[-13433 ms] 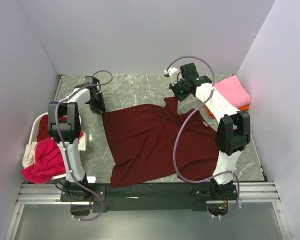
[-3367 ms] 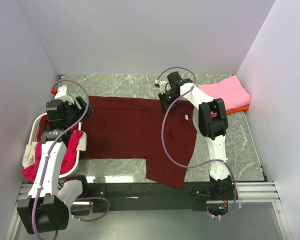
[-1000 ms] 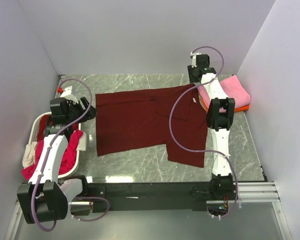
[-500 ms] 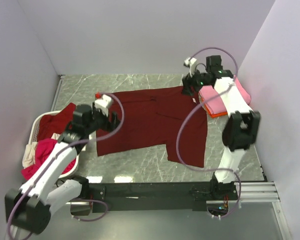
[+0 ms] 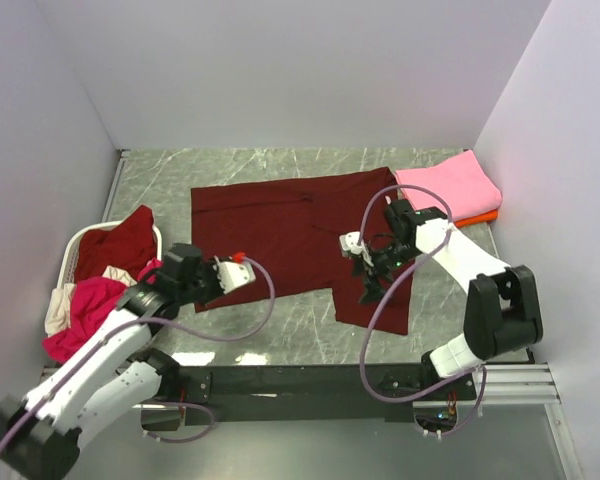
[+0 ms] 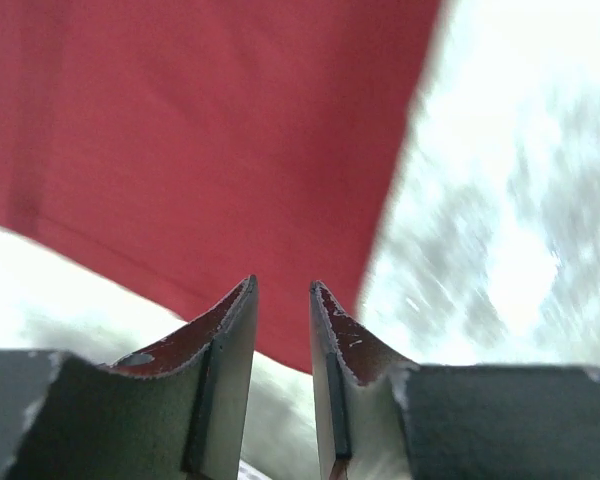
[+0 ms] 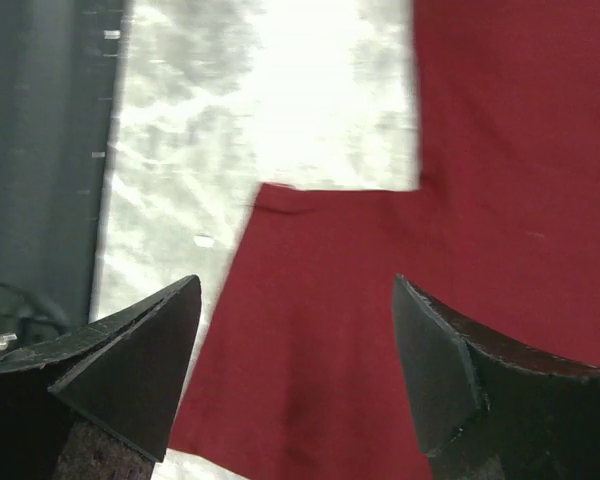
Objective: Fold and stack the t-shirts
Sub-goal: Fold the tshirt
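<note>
Moved: both arms have swung in toward me. The left jaws have gone down the edge of the maroon t-shirt (image 5: 280,230) to its near corner, and the right jaws have come off the far corner to the near flap.
Left jaws: close together with a narrow gap, nothing between them. The shirt's corner lies just beyond and below the tips.
Right jaws: spread wide and empty. The flap (image 7: 320,330) lies directly beneath, its hem ahead of the tips.
Shirt: spread flat on the counter (image 5: 280,320) between the two pairs of jaws.
Handling: I judge it light, limp and a little clingy on the marble. It will sag and drag from any one pinch.
Where to hold: the doubled hem at the corner under each pair of jaws. I would nip a shallow bite of cloth and lift both sides level.
Stack: the pink t-shirt (image 5: 450,185), folded, lies well beyond the right jaws.
</note>
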You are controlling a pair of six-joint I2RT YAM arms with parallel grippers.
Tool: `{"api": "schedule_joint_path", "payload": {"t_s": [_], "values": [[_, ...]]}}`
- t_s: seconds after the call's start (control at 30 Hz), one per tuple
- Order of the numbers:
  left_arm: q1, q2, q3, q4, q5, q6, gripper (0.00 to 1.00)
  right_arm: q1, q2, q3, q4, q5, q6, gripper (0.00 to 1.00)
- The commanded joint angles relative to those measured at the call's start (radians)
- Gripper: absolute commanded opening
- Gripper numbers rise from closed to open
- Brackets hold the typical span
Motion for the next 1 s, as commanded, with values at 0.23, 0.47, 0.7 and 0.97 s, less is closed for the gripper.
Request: {"api": "schedule_joint_path", "payload": {"t_s": [0.23,0.47,0.7,0.97], "values": [[-0.033,0.337,-0.007,-0.078,-0.183,0.005,0.31,-0.06,-0.115,0.044,0.14,0.009,0.113,0.8],[-0.033,0.506,0.019,-0.089,-0.231,-0.083,0.28,-0.094,-0.121,0.036,0.138,-0.018,0.107,0.8],[-0.03,0.416,0.002,-0.078,-0.297,-0.088,0.3,-0.11,-0.098,0.038,0.111,-0.036,0.089,0.79],[-0.03,0.346,-0.058,-0.033,-0.298,-0.072,0.35,-0.116,-0.083,0.044,0.092,-0.042,0.087,0.79]]}}
